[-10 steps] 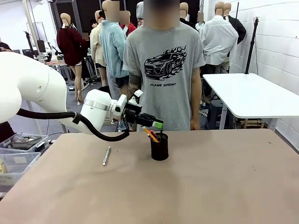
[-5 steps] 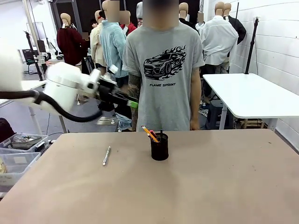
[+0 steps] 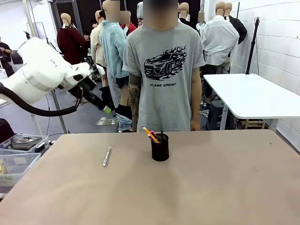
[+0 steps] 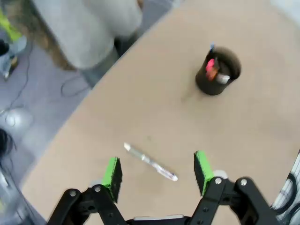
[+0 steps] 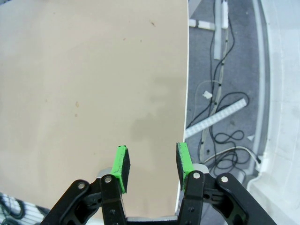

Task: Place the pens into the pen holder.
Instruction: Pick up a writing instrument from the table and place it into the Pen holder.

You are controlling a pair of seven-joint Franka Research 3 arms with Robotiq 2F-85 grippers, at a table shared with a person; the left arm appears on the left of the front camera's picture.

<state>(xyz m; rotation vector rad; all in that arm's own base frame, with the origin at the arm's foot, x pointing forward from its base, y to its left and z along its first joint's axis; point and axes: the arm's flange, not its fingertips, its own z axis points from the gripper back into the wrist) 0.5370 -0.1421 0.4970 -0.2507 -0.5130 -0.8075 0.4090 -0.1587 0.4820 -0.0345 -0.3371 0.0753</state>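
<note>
The black mesh pen holder (image 3: pixel 160 148) stands upright at mid-table, with an orange pen (image 3: pixel 149 133) and a reddish one sticking out of it. In the left wrist view the pen holder (image 4: pixel 218 70) shows pens inside. A silver pen (image 3: pixel 107 156) lies flat on the table to its left. My left gripper (image 3: pixel 105 106) hangs high above the table's far left edge, well clear of both. Its jaws (image 4: pixel 157 172) are open and hold nothing, and the silver pen (image 4: pixel 150 162) lies far below between them. My right gripper (image 5: pixel 153 166) is open and holds nothing, above the table's edge.
A person in a grey T-shirt (image 3: pixel 164 70) stands at the far side, arms down. A white table (image 3: pixel 253 96) stands back right, and plastic bins (image 3: pixel 18 152) sit off the left edge. Cables (image 5: pixel 220 117) lie on the floor beside the table edge.
My left arm has risen from just above the pen holder and swung back to the left, its jaws opening wider. The pens in the holder and the silver pen have not moved.
</note>
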